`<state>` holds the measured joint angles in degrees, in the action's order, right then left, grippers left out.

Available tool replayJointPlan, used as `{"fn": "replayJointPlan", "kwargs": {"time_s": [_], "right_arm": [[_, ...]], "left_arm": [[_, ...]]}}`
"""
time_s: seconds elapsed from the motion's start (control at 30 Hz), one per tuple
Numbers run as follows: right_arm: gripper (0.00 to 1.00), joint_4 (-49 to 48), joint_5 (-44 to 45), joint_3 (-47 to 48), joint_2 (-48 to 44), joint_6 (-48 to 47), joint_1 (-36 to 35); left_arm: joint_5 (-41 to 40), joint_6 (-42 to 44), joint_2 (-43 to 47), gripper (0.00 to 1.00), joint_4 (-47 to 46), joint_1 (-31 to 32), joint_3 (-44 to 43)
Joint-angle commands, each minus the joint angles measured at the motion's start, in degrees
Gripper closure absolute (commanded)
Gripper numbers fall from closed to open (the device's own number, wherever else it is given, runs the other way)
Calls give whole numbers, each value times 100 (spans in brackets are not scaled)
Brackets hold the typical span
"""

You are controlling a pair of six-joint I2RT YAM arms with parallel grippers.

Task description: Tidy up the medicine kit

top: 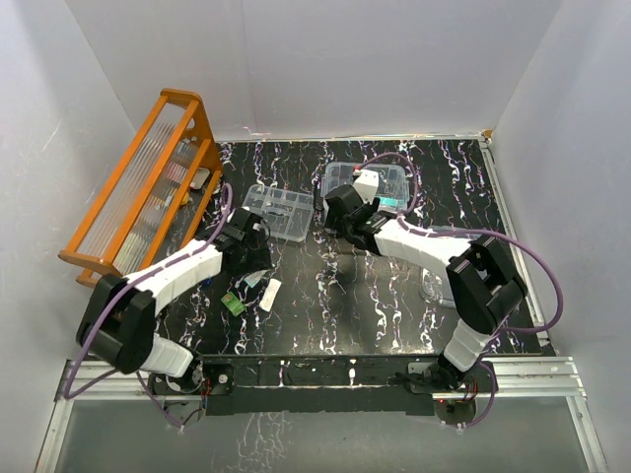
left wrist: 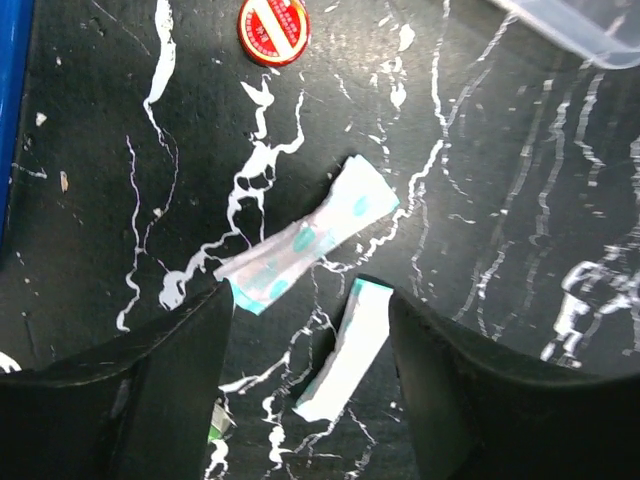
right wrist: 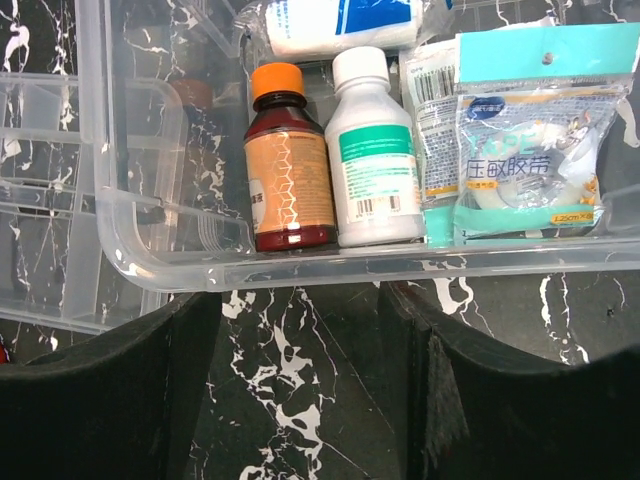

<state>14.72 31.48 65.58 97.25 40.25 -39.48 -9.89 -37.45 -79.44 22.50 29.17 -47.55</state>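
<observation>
- Well, the medicine kit [top: 370, 182] sits at the far middle of the table [top: 394, 315] with no lid on it, just ahead of my right gripper [right wrist: 300, 325].
- Inside it a brown bottle with an orange cap [right wrist: 288, 170] lies touching a white bottle [right wrist: 372, 160]. A bagged roll of tape [right wrist: 530, 140] is to their right, and a white tube [right wrist: 340, 22] lies behind them.
- So part of the packing looks done, and I judge the job to be roughly midway.
- Three things lie loose on the dark marble under my left arm: a twisted paper strip [left wrist: 310, 235], a flat white strip [left wrist: 345, 350] and a red round tin [left wrist: 273, 28]. A small green packet [top: 233, 304] lies nearer the arm bases.
- Putting the lid on comes last, I reckon.
- The divided tray [top: 279, 210] lies just left of the kit, and the orange rack [top: 148, 187] stands well off at the left edge.
- My left gripper [left wrist: 312, 320] hangs low over the loose strips, with the arm reaching forward and the wrist pointing down. Its fingers stand apart on either side of the white strip and grip nothing.
- My right arm stretches forward and to the left with the wrist low. Its fingers are parted at the kit's near wall, with only bare table between them, and they hold nothing.
</observation>
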Motion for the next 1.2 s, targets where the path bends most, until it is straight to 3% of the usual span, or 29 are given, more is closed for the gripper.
{"fn": "replayJointPlan", "kwargs": {"time_s": [0.0, 0.13, 0.27, 0.67, 0.97, 1.17], "right_arm": [[39, -90, -245, 138, -217, -376, 107], [41, -125, -909, -159, -554, -544, 115], [42, -145, -1305, -450, -865, -571, 110], [45, -35, -1513, -723, -1494, -406, 110], [44, 4, -1612, -1033, -2208, -173, 114], [44, 86, -1531, -1237, -2656, -69, 109]], "left_arm": [[172, 641, -570, 41, 319, -69, -452], [360, 1159, -997, 48, 409, -72, -637], [350, 1524, -1341, 61, 599, -78, -834], [535, 2030, -1304, 98, 549, -72, -833], [972, 2197, -958, 100, 403, -75, -1522], [1166, 2246, -1372, 100, 115, -77, -2437]]}}
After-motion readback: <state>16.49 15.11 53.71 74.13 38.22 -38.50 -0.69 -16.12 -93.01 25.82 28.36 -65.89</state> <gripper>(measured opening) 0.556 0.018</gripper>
